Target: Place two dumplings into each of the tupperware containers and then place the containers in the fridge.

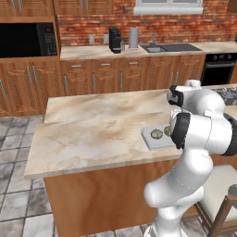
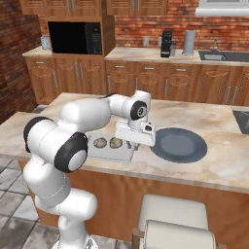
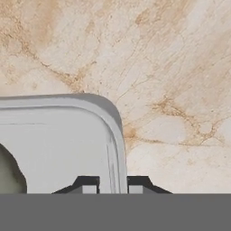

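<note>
Hand view, item one: gripper (image 3: 113, 184), its two dark finger tips standing one on each side of the raised rim of a tupperware container (image 3: 67, 140), one tip inside the wall and one outside, near a rounded corner. The gap between the tips is narrow and the rim fills it; the fingers read as pinching the rim, or within a hair of it.

Item two: dumplings, two, tan and crinkled, lying side by side in that same tray (image 2: 108, 143); the edge of one shows as a dark greenish lump at the left of the hand view (image 3: 10, 173).

Item three: island counter (image 1: 92, 129), marbled beige, bearing the tray near its front edge.

Item four: round grey plate (image 2: 179, 145), just beside the tray on its right in the right base view, bare.

Step in hand, by judgement: taking hold of the filled container by its rim for the carry to the fridge.

Handling notes, by judgement:
- Seat the tips deep over the wall before lifting; a thin rim pinch near a corner may pivot.
- Lift straight and level, so the dumplings do not roll.
- Keep the tray from tilting toward its unsupported far side; move slowly.
- Clear the plate before swinging away.
</note>
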